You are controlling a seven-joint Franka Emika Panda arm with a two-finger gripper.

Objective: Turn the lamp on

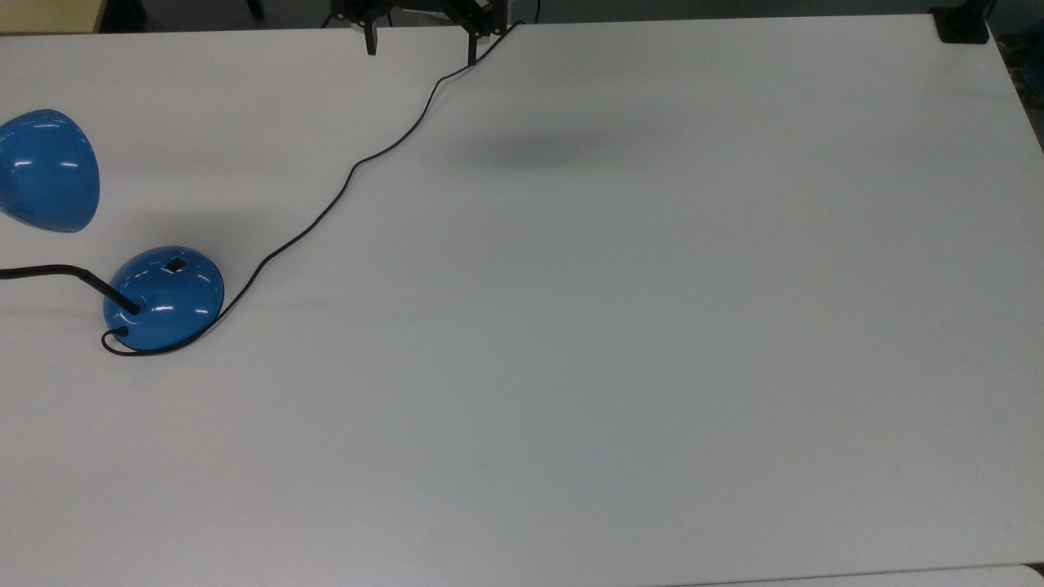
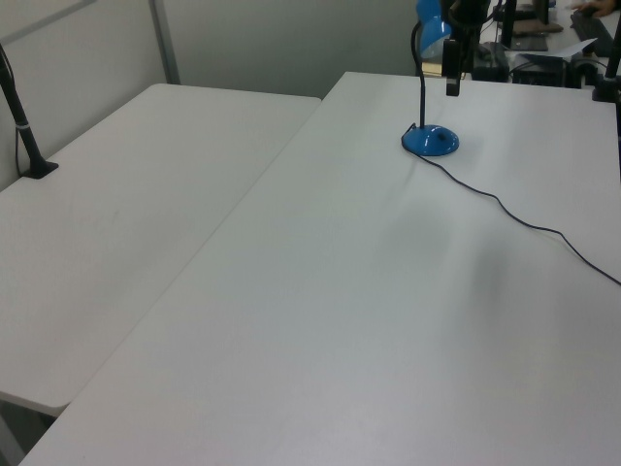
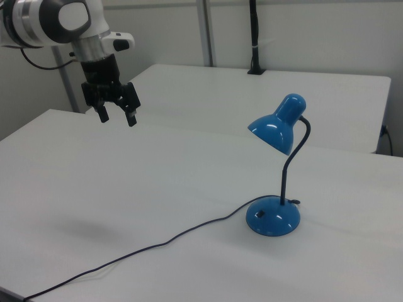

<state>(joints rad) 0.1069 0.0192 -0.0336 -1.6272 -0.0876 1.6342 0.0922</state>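
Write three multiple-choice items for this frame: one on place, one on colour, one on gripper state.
1. Where is the gripper?
A. high above the table, far from the lamp
B. pressing the switch
C. resting on the shade

2. What colour is the lamp?
A. red
B. blue
C. white

3. How are the gripper's fingers?
A. shut on the cord
B. shut on nothing
C. open

Answers: 1 A, it hangs clear of the table in the right view; 2 B, base and shade are glossy blue; 3 C, a gap shows between them.

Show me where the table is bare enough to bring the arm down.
The white table lies bare across the top view's right, past the black cord. The crowded corner is the top view's left, around the glossy blue desk lamp. The open gripper hangs high.
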